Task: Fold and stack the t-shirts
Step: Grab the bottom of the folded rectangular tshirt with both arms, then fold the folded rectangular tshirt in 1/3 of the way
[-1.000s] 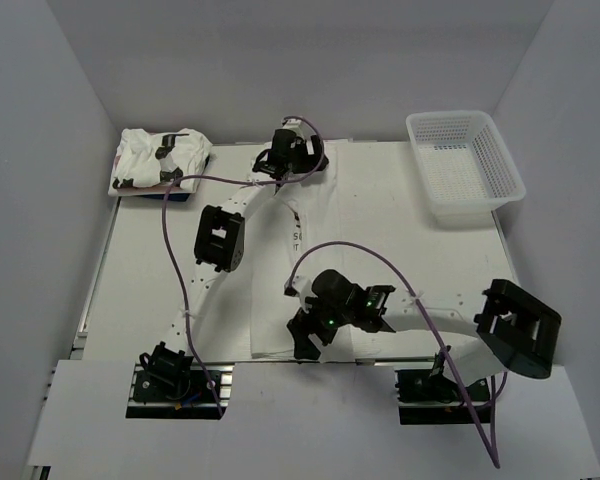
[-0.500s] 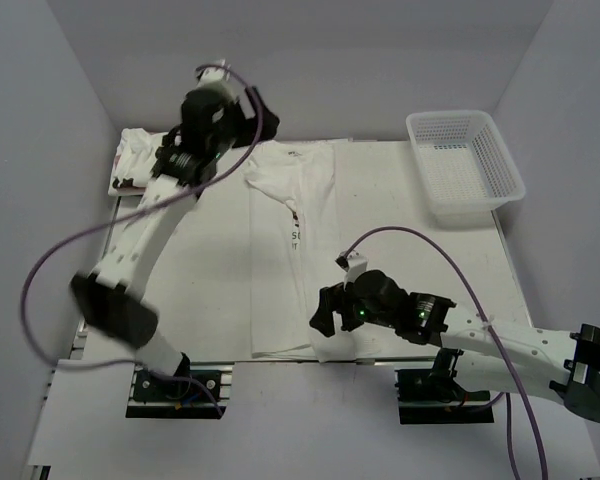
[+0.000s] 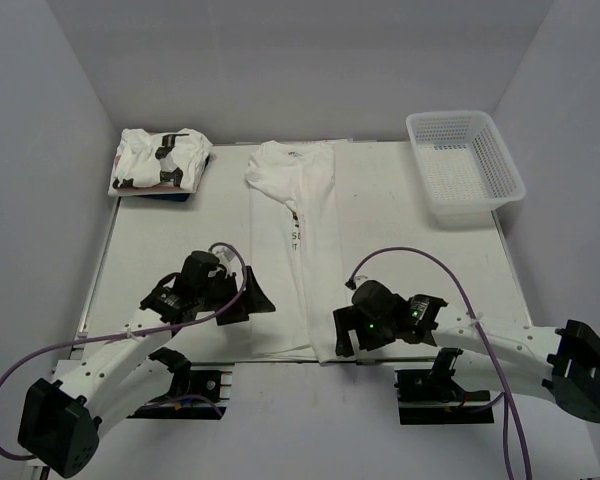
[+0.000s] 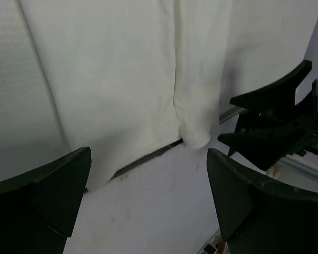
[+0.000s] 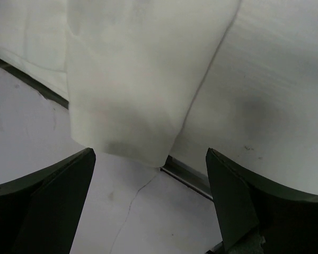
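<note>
Along the middle of the table (image 3: 420, 265) one white t-shirt (image 3: 298, 240) lies flat, folded lengthwise, hem at the near edge. Left gripper (image 3: 262, 300) stands at its left edge, jaws spread, empty. Right gripper (image 3: 341, 338) stands at the hem's right corner, jaws spread, empty. Folded t-shirts (image 3: 162, 160) lie far left; mesh basket (image 3: 450, 116) far right.

White t-shirt (image 3: 275, 250) with dark lettering, black-marked white stack (image 3: 160, 160), white basket (image 3: 465, 208)
</note>
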